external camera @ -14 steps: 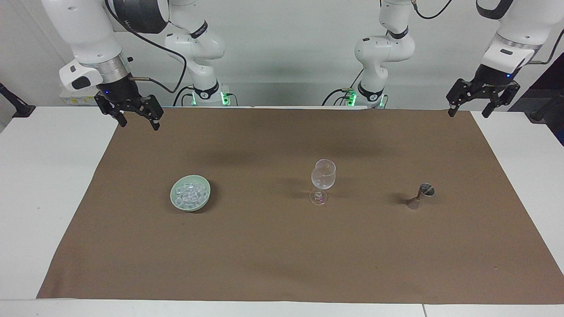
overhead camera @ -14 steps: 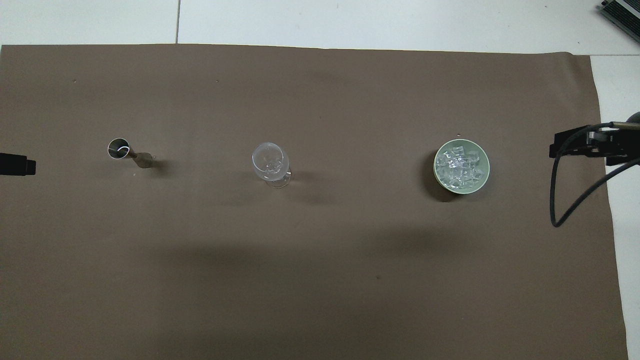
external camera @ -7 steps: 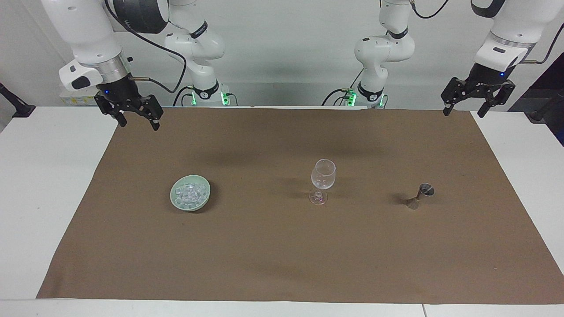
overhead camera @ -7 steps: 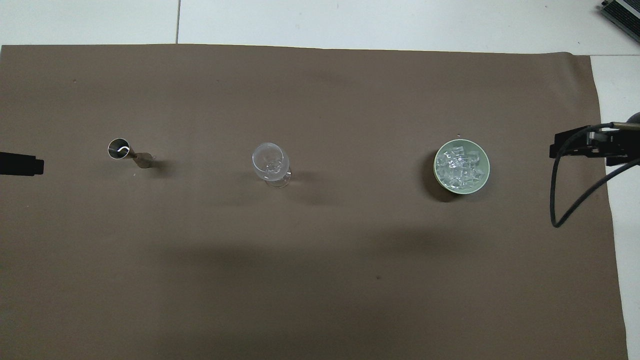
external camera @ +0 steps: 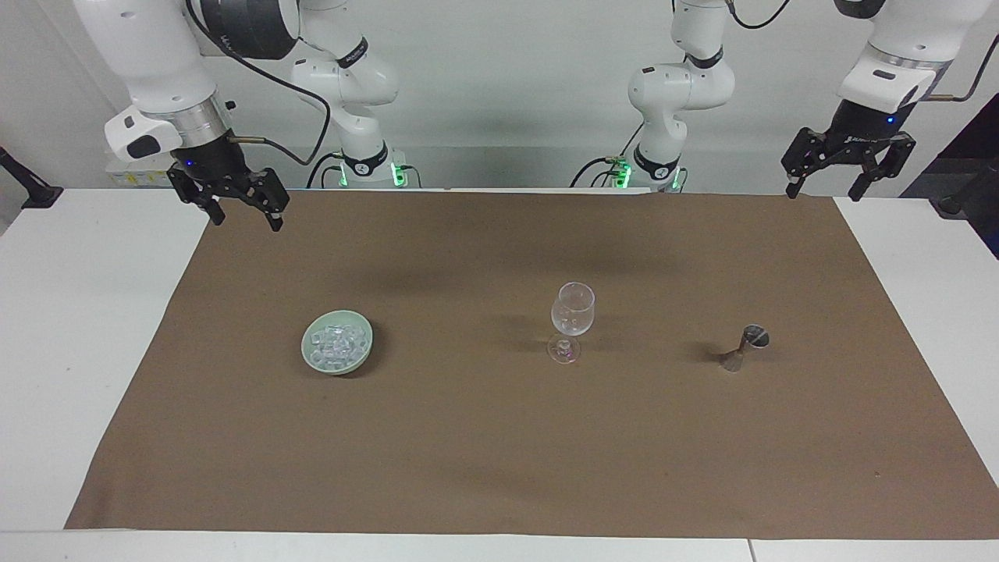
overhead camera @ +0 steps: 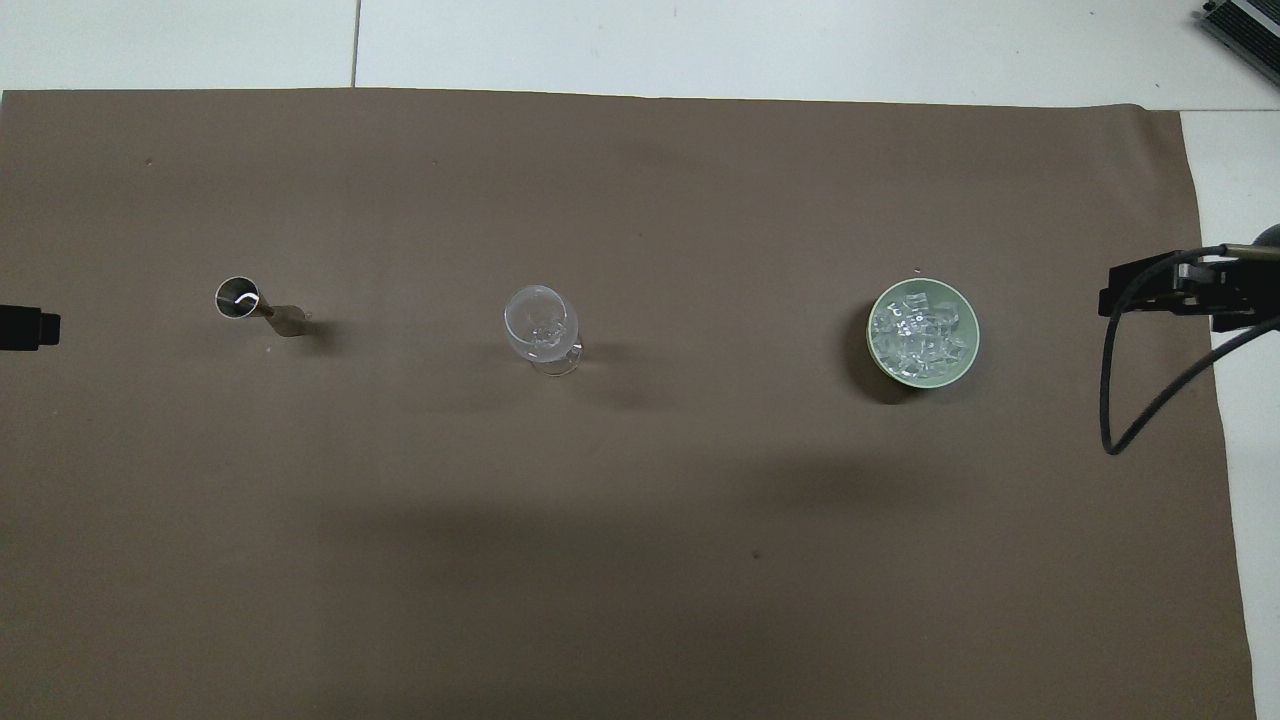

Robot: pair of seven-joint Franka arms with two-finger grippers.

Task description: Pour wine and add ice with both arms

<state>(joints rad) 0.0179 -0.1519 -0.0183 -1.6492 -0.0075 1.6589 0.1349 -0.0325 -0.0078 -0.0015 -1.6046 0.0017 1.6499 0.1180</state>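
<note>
Two grippers are hanging in the facing view's upper corners, each with fingers spread apart and holding nothing: the right gripper (external camera: pixel 242 212) at upper left, the left gripper (external camera: pixel 827 187) at upper right. Between them, left to right, the ice (external camera: pixel 337 344) is lying in a green bowl (external camera: pixel 311 359), with a glass (external camera: pixel 572 315) and a jigger (external camera: pixel 744 348) standing on the brown cloth (external camera: pixel 499 453).

Arms cropped by the frame

Overhead, only a tip of the left gripper (overhead camera: pixel 28 328) shows at the left edge; the facing view's top cuts both arms.

arms (external camera: pixel 156 70): 2 | bowl (external camera: pixel 308 355): 1 | stemmed glass (external camera: pixel 573 311): 1 | metal jigger (external camera: pixel 745 346): 1 | brown mat (external camera: pixel 499 453): 1
</note>
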